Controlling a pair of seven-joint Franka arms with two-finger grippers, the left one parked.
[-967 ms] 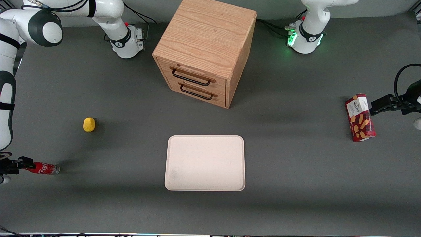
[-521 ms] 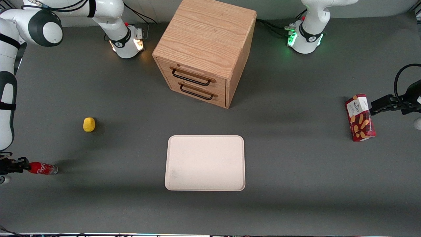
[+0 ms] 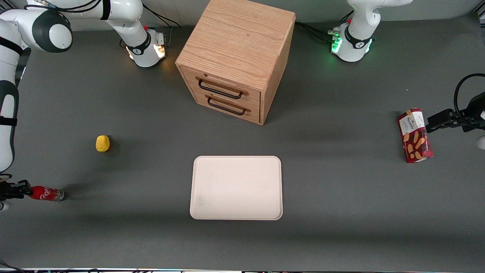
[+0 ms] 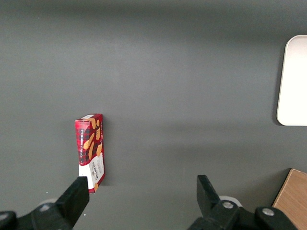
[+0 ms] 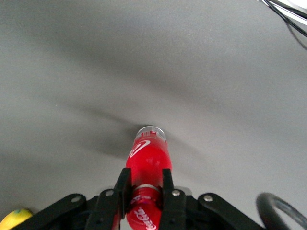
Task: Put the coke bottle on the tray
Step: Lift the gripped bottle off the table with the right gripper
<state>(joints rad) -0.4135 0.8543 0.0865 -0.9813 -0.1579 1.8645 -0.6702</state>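
- One coke bottle (image 3: 46,193) at the working arm's end of the table, long axis roughly upright, cap end in the gripper (image 3: 25,190), clear base pointing down at the table.
- Gripper fingers (image 5: 122,188) clamped on the bottle (image 5: 147,165) near its neck.
- Tray well apart from the bottle, mid-table, in front of the wooden drawer cabinet (image 3: 235,57).
- Small yellow object (image 3: 102,143) farther from the camera than the bottle.

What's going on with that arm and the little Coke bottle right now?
Gripper shut on coke bottle at working arm's table end. Tray bare, mid-table. Lemon sits off the straight path.
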